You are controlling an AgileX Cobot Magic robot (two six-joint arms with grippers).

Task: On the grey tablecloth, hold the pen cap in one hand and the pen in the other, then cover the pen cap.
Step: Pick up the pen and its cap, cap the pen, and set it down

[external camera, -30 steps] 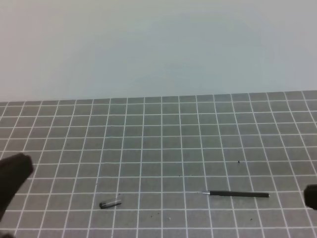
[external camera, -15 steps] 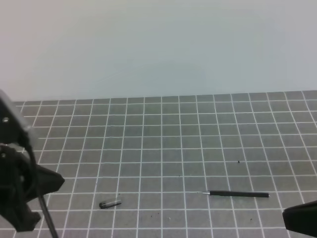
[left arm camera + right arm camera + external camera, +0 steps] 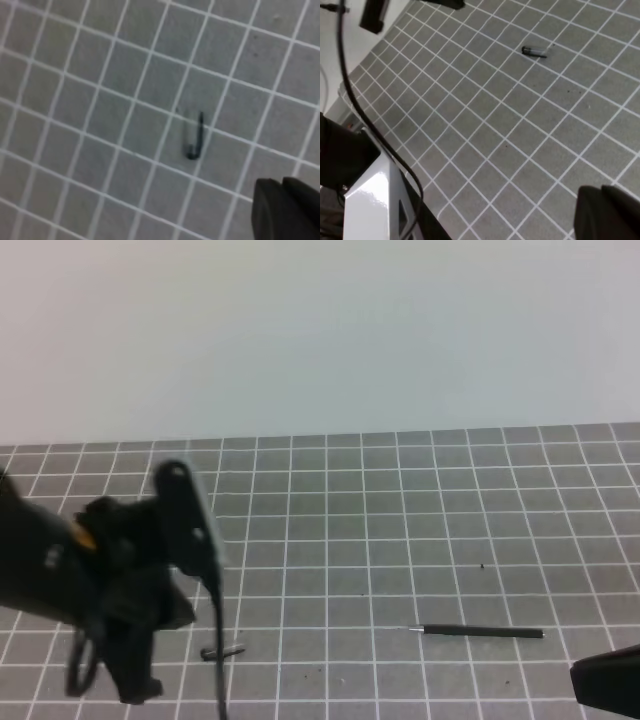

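Left hand (image 3: 120,640) moved in beside pen cap (image 3: 222,651) — grip state unclear.

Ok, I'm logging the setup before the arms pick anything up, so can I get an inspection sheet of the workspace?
Surface: grey tablecloth with white grid lines, flat; small dark specks.
Job's things: short dark-and-silver pen cap lies at front left; long thin black pen lies at front right, silver tip pointing left. Apart, neither held.
Clutter: none seen.
Grippers: left gripper, only a dark edge shows, state unclear; right gripper likewise.
Cables: black cable hangs from the left arm, crossing in front of the cap.
Surroundings: plain pale wall behind.
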